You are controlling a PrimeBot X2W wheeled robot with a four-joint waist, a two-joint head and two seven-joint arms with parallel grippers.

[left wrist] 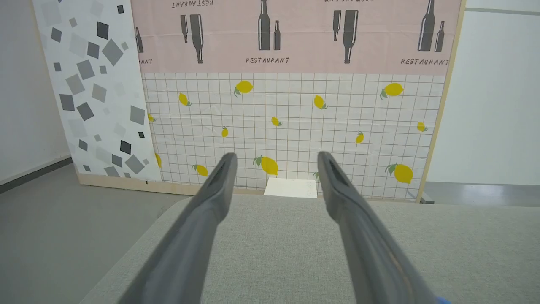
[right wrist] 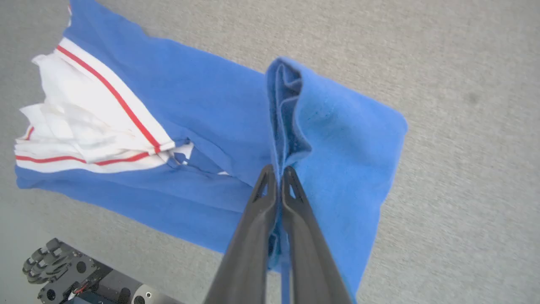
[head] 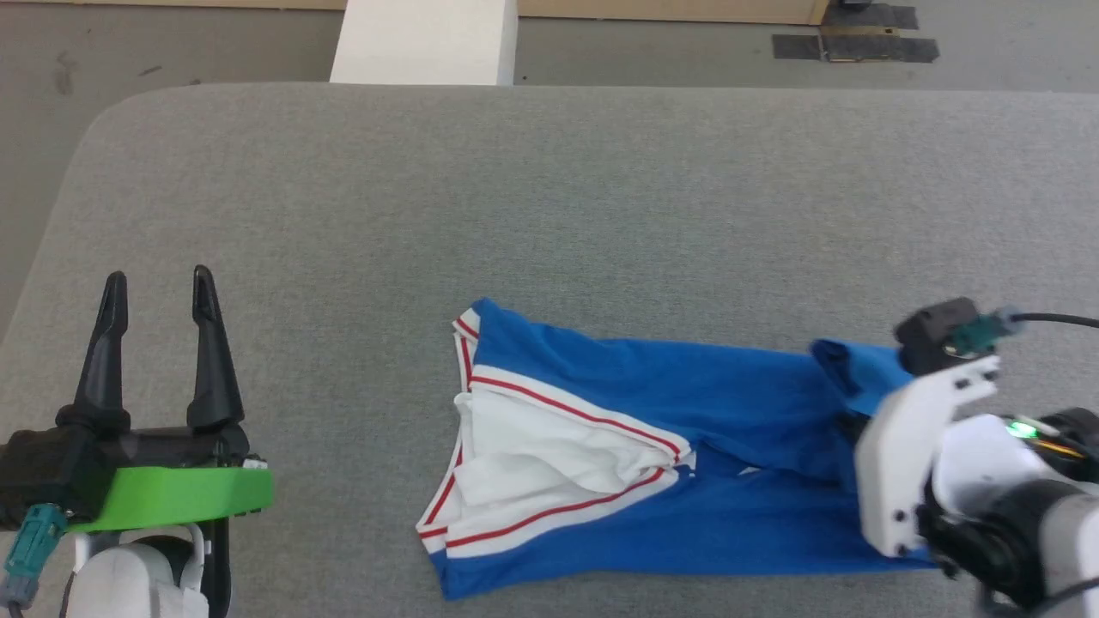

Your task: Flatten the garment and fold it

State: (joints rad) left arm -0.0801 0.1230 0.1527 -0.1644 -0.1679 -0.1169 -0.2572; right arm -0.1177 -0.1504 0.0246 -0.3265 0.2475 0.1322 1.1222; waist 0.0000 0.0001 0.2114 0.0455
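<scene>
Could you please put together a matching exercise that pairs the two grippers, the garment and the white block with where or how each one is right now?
Things:
1. left gripper
2. right gripper
3. garment
4. white block

Places or states:
A. shut on a raised blue fold
B. open above the bare grey table
C. beyond the table's far edge
D. lying folded in a long strip, white sleeve showing at one end

Pairs: 1-B, 2-A, 3-D, 4-C
</scene>
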